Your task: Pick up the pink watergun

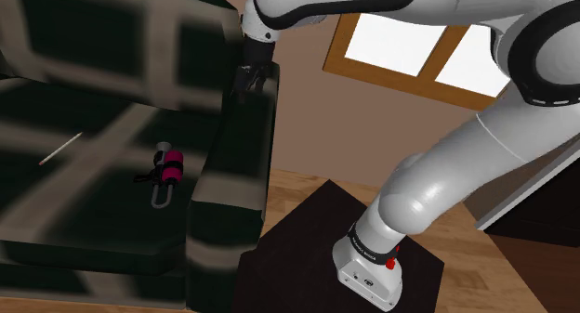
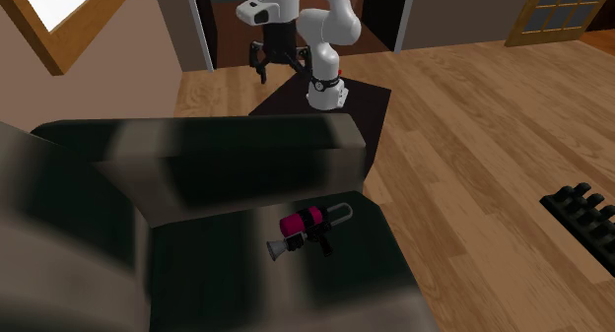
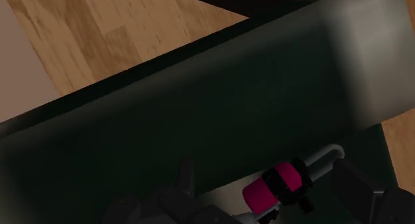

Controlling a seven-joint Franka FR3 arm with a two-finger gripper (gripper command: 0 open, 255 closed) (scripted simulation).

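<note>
The all-black two-finger gripper [image 1: 249, 79] [image 2: 264, 69] [image 3: 266, 168] hovers with its fingers spread by the armrest of the dark green-and-grey patterned sofa [image 1: 232, 172] [image 2: 197, 172] [image 3: 199, 116]. The pink-and-grey plastic watergun [image 1: 167, 172] [image 2: 306, 229] [image 3: 276, 187] lies well below it on the seat cushion, untouched.

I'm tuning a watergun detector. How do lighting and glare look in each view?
Shoulder view: dim; the sofa has a smeared pattern, the watergun shows vivid pink. Second exterior view: floor evenly lit, no glare, sofa dark. Wrist view: darkest; sofa nearly black, pink part plain.
</note>
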